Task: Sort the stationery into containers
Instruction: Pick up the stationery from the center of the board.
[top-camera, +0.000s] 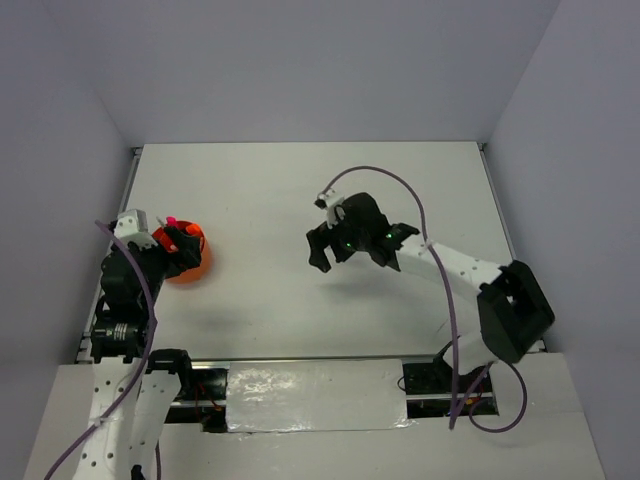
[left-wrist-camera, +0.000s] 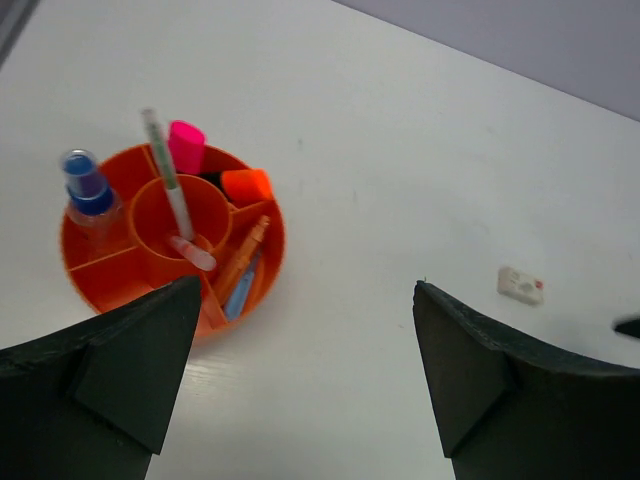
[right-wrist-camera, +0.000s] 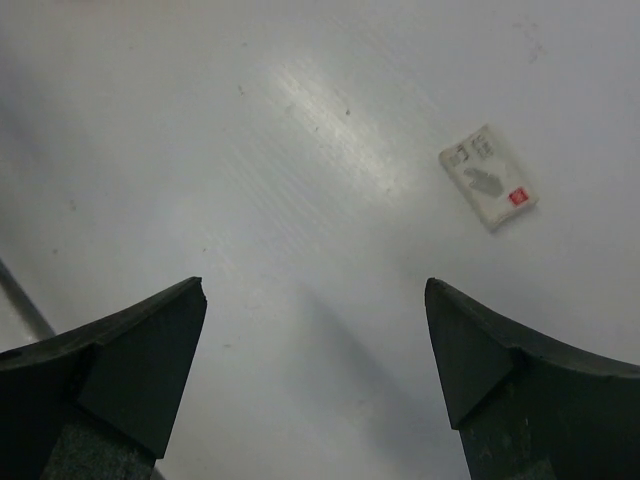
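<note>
The round orange tub (left-wrist-camera: 85, 270) with dividers sits at the table's left, and from above it (top-camera: 200, 262) is partly covered by my left gripper (top-camera: 180, 242). It holds a blue marker (left-wrist-camera: 85, 185), a pink-capped highlighter (left-wrist-camera: 186, 145), an orange-capped highlighter (left-wrist-camera: 246, 185), a thin grey pen (left-wrist-camera: 168, 180) and an orange pen (left-wrist-camera: 242, 258). My left gripper (left-wrist-camera: 307, 283) is open and empty, above the tub. A small white block (right-wrist-camera: 488, 177) lies flat on the table, also in the left wrist view (left-wrist-camera: 521, 285). My right gripper (right-wrist-camera: 315, 282) hangs open and empty above the table near it.
The right arm (top-camera: 460, 270) reaches in from the right over the table's middle (top-camera: 350, 256). Grey walls (top-camera: 560, 120) close in the white table (top-camera: 300, 190) on three sides. A dark strip (right-wrist-camera: 25, 300) crosses the left of the right wrist view.
</note>
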